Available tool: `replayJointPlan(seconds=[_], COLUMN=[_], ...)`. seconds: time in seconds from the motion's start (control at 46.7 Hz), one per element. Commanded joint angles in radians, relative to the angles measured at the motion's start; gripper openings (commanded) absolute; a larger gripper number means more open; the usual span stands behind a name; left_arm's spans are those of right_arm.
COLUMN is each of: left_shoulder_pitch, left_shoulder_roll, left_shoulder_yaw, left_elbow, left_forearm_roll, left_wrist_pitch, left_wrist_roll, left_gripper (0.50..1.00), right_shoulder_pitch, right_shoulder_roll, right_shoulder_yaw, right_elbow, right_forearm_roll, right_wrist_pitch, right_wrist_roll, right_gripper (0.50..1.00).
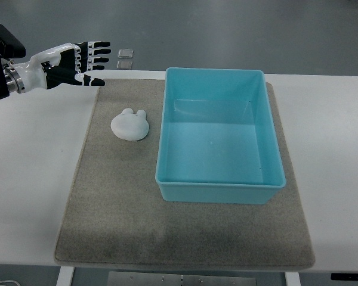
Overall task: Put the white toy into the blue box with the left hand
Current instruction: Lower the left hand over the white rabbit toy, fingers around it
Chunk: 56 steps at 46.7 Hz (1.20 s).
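The robot's left hand (77,62) reaches in from the upper left edge of the frame, its white-and-black forearm angled slightly upward and its fingers (98,53) stretched out flat and spread, pointing right and holding nothing. The thumb (90,80) sticks out below the fingers. The hand hangs over the far left corner of a grey mat (125,208), a felt-like rectangle with a coarse, fuzzy surface that covers most of a smooth white table (30,179). A white toy (130,125) lies on the mat, a rounded, matte lump with two small ear-like bumps at its top edge. It sits below and to the right of the hand, clearly apart from the fingertips and untouched. Just beside the toy, on its right, stands a blue box (221,193), a glossy, light turquoise plastic tub with straight walls, rounded corners and an open top. Two small grey squares (125,58) lie on the floor beyond the table's far edge
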Motion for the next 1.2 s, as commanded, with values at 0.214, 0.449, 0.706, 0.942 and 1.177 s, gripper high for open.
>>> replayJointPlan(seconds=[0.214, 0.449, 0.706, 0.942, 1.177], left_shoulder_pitch=[0.054, 0.063, 0.060, 0.060, 0.052], left_shoulder_roll=[0.091, 0.094, 0.065, 0.014, -0.021], left_shoulder_yaw=[0.011, 0.025, 0.086, 0.124, 0.158], left_elbow=[-0.239, -0.272, -0.275, -0.270, -0.267], left_forearm_roll=[0.359, 0.518, 0.691, 0.734, 0.743], left_wrist_pitch=[0.230, 0.243, 0.376, 0.450, 0.457], left_wrist_roll=[-0.052, -0.064, -0.076, -0.075, -0.075], left_gripper=[0.994, 0.990, 0.988, 0.988, 0.988], right_shoulder_pitch=[0.000, 0.000, 0.000, 0.000, 0.000], right_shoulder_roll=[0.000, 0.000, 0.000, 0.000, 0.000], right_shoulder_yaw=[0.001, -0.001, 0.001, 0.001, 0.001], right_elbow=[0.001, 0.000, 0.000, 0.000, 0.000], right_forearm_roll=[0.000, 0.000, 0.000, 0.000, 0.000], right_wrist_pitch=[0.000, 0.000, 0.000, 0.000, 0.000], right_wrist_roll=[0.000, 0.000, 0.000, 0.000, 0.000], right_gripper=[0.936, 0.936, 0.936, 0.936, 0.936])
